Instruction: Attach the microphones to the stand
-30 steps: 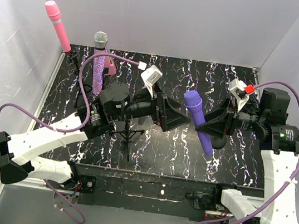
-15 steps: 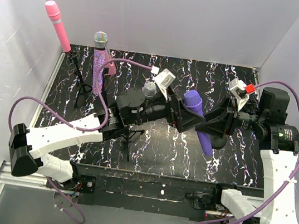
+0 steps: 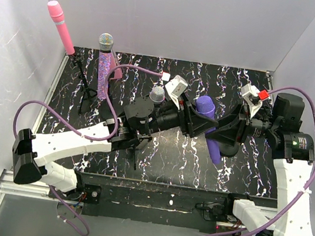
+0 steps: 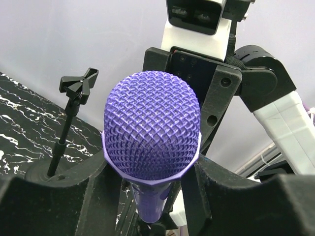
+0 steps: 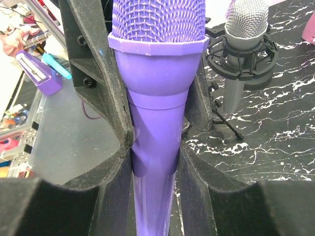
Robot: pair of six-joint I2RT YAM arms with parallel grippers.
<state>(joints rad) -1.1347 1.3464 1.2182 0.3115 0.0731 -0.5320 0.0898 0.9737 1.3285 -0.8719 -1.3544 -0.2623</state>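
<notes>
Far left, the pink microphone [image 3: 61,27] and glittery purple microphone [image 3: 103,68] sit in stands [image 3: 83,89], with the silver-grey microphone [image 3: 157,95] mounted nearer centre. Right of these 3, the left gripper [image 3: 199,122] pinches the plain purple microphone [image 3: 206,107] just under its head, and the right gripper [image 5: 155,167] clamps its handle. It looks light, stiff and smooth, so I would grip the tapered handle, not the mesh.

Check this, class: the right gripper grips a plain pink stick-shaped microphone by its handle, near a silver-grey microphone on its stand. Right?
Not pink: the right gripper grips a plain purple stick-shaped microphone, as the right wrist view shows. The rest holds.
</notes>
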